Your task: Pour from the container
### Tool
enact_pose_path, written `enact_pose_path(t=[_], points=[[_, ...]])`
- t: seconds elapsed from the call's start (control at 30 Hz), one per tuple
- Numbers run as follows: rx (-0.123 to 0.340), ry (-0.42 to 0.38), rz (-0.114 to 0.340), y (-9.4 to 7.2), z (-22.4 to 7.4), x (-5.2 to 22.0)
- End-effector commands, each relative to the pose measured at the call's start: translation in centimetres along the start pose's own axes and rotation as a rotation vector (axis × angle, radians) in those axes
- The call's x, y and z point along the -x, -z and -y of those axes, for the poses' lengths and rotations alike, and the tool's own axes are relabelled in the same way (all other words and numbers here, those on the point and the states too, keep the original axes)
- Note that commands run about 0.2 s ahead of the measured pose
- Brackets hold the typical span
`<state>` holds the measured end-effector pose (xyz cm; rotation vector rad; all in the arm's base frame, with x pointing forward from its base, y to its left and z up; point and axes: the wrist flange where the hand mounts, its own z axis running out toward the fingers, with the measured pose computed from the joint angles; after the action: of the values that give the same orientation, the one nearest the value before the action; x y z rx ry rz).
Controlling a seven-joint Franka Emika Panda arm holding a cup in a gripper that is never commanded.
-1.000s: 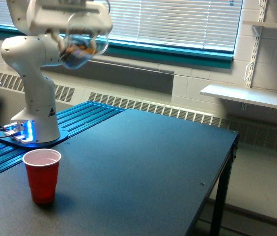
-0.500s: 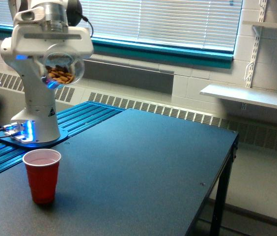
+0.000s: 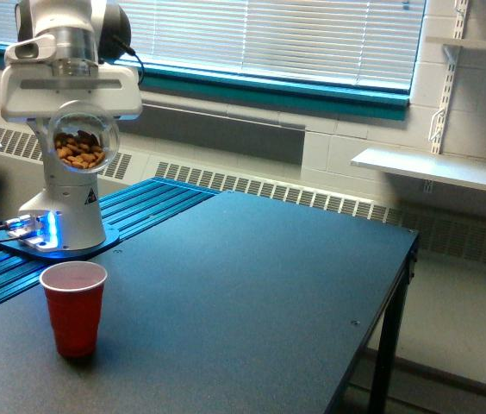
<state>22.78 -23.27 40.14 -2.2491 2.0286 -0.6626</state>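
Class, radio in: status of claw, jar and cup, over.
Claw shut on jar, nuts inside. Jar held above red cup, not pouring. Nothing between them.

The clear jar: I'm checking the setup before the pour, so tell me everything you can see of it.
The clear jar is small and rounded, apparently plastic, with see-through walls showing brown nut-like pieces heaped in its lower half. It hangs in the air, held under the arm's white pincer, above and slightly behind the red cup, not touching it. Nothing is spilling out. Its opening cannot be made out.

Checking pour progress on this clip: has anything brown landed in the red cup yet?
No. The red cup shows only its pale inside, and the brown pieces all sit in the clear jar held by the gripper above it.
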Motion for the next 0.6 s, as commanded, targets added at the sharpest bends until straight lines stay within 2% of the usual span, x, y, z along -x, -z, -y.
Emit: enact_pose_path(t=[0.03, 0.3, 0.6], points=[[0.035, -0.024, 0.030, -1.0, -1.0, 0.8], [0.076, -0.032, 0.074, -2.7, -2.1, 1.8], [0.095, -0.044, 0.101, -4.0, -2.4, 2.2]])
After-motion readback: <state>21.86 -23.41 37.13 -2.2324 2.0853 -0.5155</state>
